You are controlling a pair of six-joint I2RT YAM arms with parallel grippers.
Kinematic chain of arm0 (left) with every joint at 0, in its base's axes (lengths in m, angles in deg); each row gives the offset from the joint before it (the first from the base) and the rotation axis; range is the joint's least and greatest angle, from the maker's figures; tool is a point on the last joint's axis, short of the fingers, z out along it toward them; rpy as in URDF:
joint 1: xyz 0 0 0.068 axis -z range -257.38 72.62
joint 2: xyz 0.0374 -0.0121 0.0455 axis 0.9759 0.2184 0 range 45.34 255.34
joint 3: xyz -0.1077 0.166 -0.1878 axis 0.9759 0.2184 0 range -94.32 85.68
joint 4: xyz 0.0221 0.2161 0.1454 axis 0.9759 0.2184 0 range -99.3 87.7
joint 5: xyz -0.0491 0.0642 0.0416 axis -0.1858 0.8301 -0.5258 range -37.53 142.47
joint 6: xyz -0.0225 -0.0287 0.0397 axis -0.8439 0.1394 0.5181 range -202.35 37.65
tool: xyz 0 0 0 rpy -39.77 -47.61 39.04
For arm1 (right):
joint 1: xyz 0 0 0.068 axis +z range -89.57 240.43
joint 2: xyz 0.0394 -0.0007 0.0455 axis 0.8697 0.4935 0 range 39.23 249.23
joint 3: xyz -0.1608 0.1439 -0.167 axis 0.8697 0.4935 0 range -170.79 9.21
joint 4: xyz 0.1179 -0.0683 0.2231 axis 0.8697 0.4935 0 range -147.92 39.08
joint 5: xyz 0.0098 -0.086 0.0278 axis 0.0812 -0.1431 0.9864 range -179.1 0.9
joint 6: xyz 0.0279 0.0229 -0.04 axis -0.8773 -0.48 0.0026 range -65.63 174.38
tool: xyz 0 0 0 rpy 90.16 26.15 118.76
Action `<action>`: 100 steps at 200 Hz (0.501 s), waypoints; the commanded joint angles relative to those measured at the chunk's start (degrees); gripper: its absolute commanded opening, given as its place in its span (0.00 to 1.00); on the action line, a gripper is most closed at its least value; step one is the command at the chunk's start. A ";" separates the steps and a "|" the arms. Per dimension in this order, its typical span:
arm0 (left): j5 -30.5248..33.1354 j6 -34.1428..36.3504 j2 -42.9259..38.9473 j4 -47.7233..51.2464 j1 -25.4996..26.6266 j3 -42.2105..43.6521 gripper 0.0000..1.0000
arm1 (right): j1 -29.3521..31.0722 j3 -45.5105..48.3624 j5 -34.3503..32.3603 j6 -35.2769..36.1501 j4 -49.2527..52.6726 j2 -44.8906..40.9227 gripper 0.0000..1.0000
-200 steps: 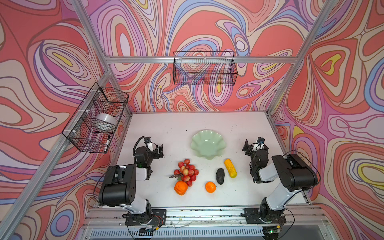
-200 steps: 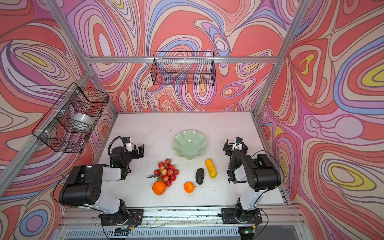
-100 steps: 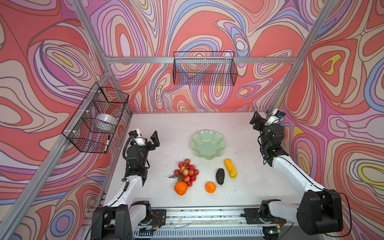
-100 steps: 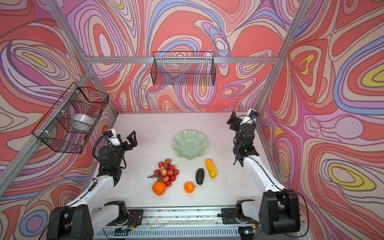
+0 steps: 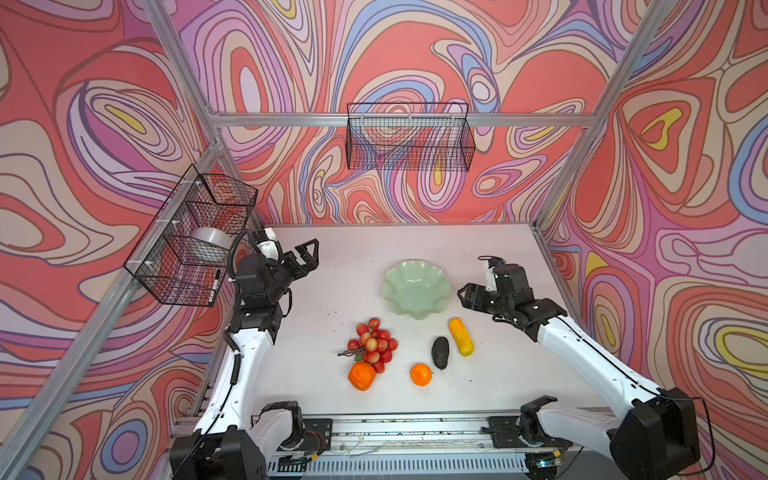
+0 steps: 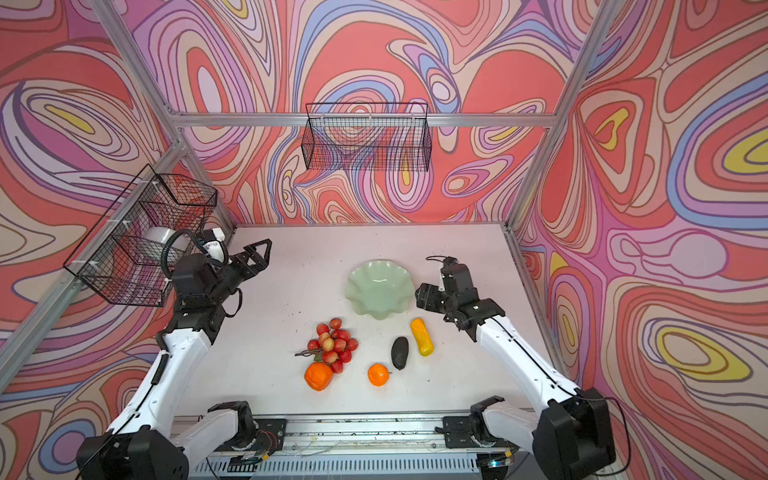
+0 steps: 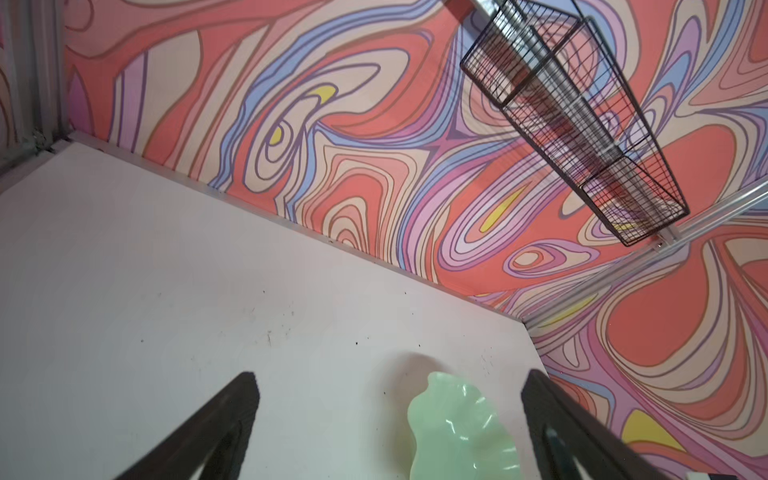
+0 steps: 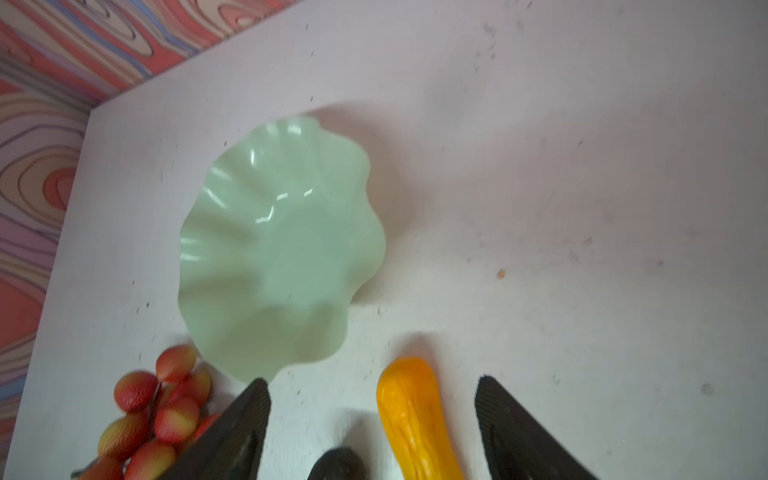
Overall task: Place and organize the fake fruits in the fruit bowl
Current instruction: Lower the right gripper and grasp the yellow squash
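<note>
The pale green scalloped fruit bowl (image 5: 417,289) (image 6: 379,288) sits empty near the table's centre. In front of it lie the fake fruits: red grapes (image 5: 372,344) (image 6: 333,345), a lumpy orange fruit (image 5: 362,375), a small orange (image 5: 421,374), a dark avocado (image 5: 440,352) and a yellow ribbed fruit (image 5: 461,336) (image 8: 411,411). My right gripper (image 5: 467,297) (image 8: 372,383) hovers open, just right of the bowl and above the yellow fruit's far end. Open and empty, my left gripper (image 5: 306,255) (image 7: 390,378) hangs high at the back left, pointing towards the bowl (image 7: 457,432).
A wire basket (image 5: 195,245) on the left wall holds a white round object and sits close to my left arm. Another wire basket (image 5: 409,141) hangs on the back wall. Metal frame posts line the table's sides, and a rail runs along the front edge.
Both arms have unfolded from their low rest poses. The right gripper swung to the back right, then came down beside the bowl with its jaws narrowing slightly. The left gripper rose towards the back left.
</note>
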 commanded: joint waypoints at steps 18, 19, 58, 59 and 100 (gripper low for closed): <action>1.01 -1.14 0.13 8.38 -0.98 0.91 1.00 | 6.08 5.15 0.05 -8.02 6.03 1.04 0.78; 0.85 -1.18 0.13 8.29 -1.03 0.91 1.00 | 6.30 5.17 0.04 -8.11 5.87 1.21 0.78; -3.02 -1.75 1.25 5.84 -0.95 1.33 0.99 | 9.62 5.79 -2.30 -10.80 3.59 6.55 0.73; -2.96 -1.75 1.31 5.83 -0.97 1.34 0.99 | 9.60 5.79 -2.41 -10.86 3.51 6.69 0.73; -3.22 -2.87 1.54 4.39 -0.94 2.42 0.99 | 9.68 6.77 -7.56 -12.81 1.35 11.76 0.65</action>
